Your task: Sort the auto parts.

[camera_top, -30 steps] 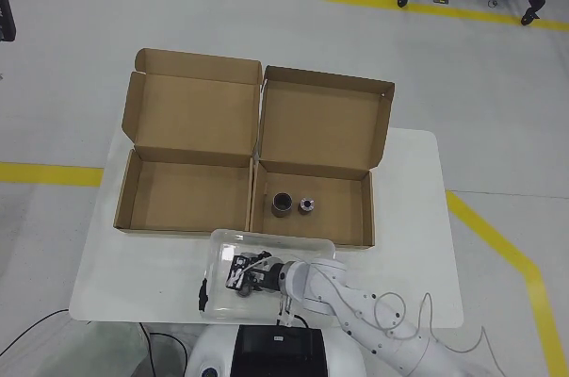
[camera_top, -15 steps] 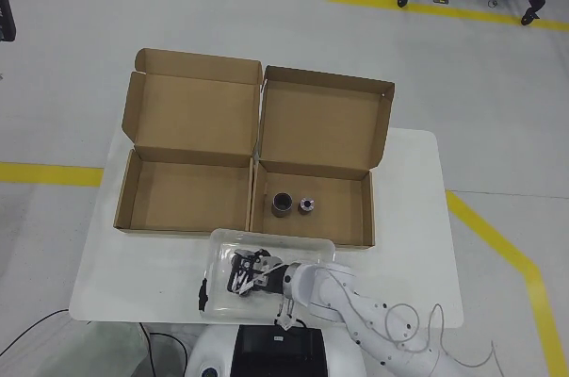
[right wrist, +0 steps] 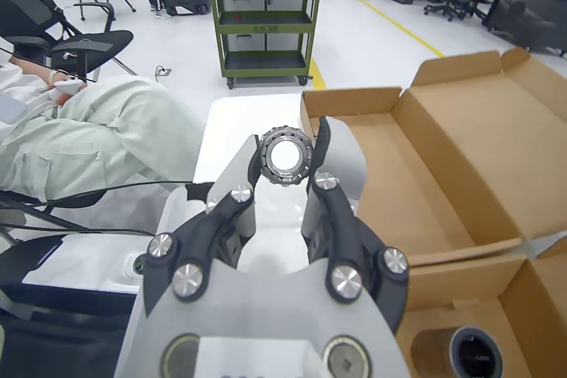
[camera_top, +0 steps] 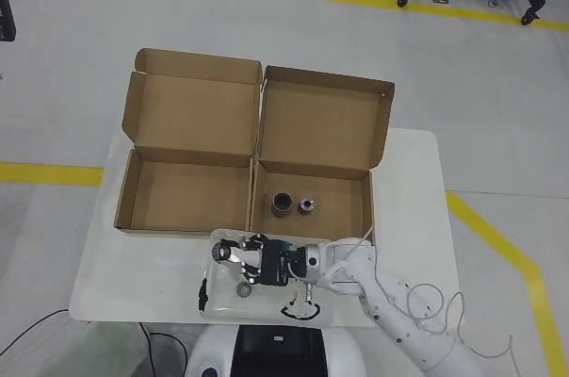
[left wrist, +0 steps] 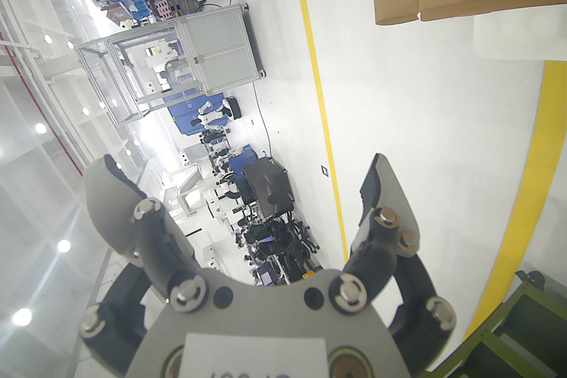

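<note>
A metal bearing ring (right wrist: 287, 160) sits clamped between the fingers of my right gripper (right wrist: 287, 153). From above, that gripper (camera_top: 230, 254) hovers over the left end of the clear plastic tray (camera_top: 315, 247) with the bearing ring (camera_top: 225, 253) at its tip. Another small ring part (camera_top: 242, 286) lies in the tray below. The right cardboard box (camera_top: 341, 221) holds a dark cylinder (camera_top: 283, 202) and a small toothed part (camera_top: 307, 204). The left cardboard box (camera_top: 186, 196) has nothing in it. My left gripper (left wrist: 241, 176) is open, off the table and aimed at the room floor.
Both boxes stand side by side behind the tray with their lids (camera_top: 195, 104) folded back at the far side. The white table (camera_top: 407, 188) has bare room to the right of the boxes. In the right wrist view the dark cylinder (right wrist: 465, 348) lies close by.
My right gripper has lifted out of the tray with the bearing ring held in it and has swung to point toward the tray's left end.
</note>
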